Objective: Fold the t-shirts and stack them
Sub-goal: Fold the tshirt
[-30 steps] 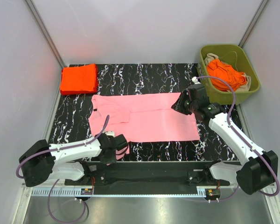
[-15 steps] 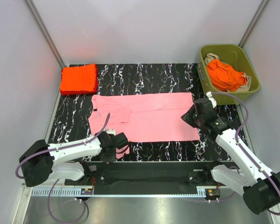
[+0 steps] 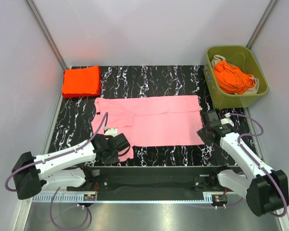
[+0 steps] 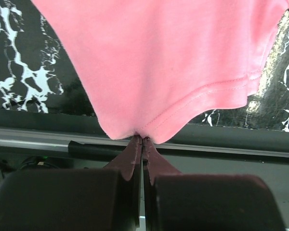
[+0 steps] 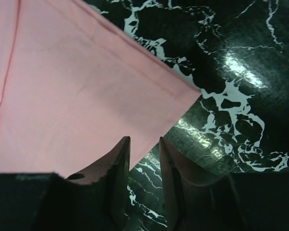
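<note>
The light pink t-shirt (image 3: 154, 120) lies flat across the middle of the black marbled table. My left gripper (image 3: 121, 148) is shut on its near left hem, pinching the pink cloth (image 4: 154, 72) at the fingertips. My right gripper (image 3: 205, 134) is open just above the shirt's near right corner (image 5: 183, 89), its fingers over the hem edge and holding nothing. A folded orange-red t-shirt (image 3: 81, 81) sits at the far left corner. More orange-red shirts (image 3: 233, 77) lie crumpled in the bin.
The olive-green bin (image 3: 253, 94) stands at the far right, off the table's corner. Grey walls close the sides and back. The table's near edge and metal rail (image 4: 231, 149) run just below my left gripper.
My right gripper has moved from the shirt's far right corner toward me to the near right corner. My left gripper has closed on the hem and risen slightly.
</note>
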`<move>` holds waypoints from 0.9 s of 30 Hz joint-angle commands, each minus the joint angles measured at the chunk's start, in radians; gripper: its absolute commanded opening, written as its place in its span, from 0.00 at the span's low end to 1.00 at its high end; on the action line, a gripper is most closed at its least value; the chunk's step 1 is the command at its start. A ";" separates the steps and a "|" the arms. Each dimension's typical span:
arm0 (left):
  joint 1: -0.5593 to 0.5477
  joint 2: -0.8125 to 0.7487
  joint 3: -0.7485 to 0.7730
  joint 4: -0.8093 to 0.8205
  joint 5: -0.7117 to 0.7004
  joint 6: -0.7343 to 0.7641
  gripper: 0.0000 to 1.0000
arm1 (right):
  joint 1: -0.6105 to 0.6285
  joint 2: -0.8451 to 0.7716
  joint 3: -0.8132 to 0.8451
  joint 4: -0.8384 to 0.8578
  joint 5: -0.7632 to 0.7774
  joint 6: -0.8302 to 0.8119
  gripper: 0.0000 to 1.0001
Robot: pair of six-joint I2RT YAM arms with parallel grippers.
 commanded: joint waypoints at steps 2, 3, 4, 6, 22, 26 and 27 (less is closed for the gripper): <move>-0.016 0.014 0.052 -0.035 -0.058 0.011 0.00 | -0.046 0.059 -0.007 0.004 0.085 0.047 0.38; -0.016 0.029 0.055 -0.033 -0.061 0.014 0.00 | -0.049 0.066 -0.012 0.010 0.087 0.051 0.38; -0.016 0.036 0.064 -0.036 -0.065 0.017 0.00 | -0.052 0.071 -0.021 0.013 0.085 0.056 0.38; -0.018 0.053 0.075 -0.044 -0.076 0.021 0.00 | -0.055 0.077 -0.033 0.037 0.080 0.065 0.38; -0.016 0.031 0.110 -0.087 -0.128 0.008 0.00 | -0.065 0.148 -0.098 0.111 0.102 0.091 0.41; -0.016 0.027 0.121 -0.098 -0.134 0.006 0.00 | -0.066 0.143 -0.116 0.111 0.091 0.104 0.42; -0.016 0.027 0.122 -0.102 -0.138 0.003 0.00 | -0.065 0.143 -0.115 0.111 0.091 0.104 0.42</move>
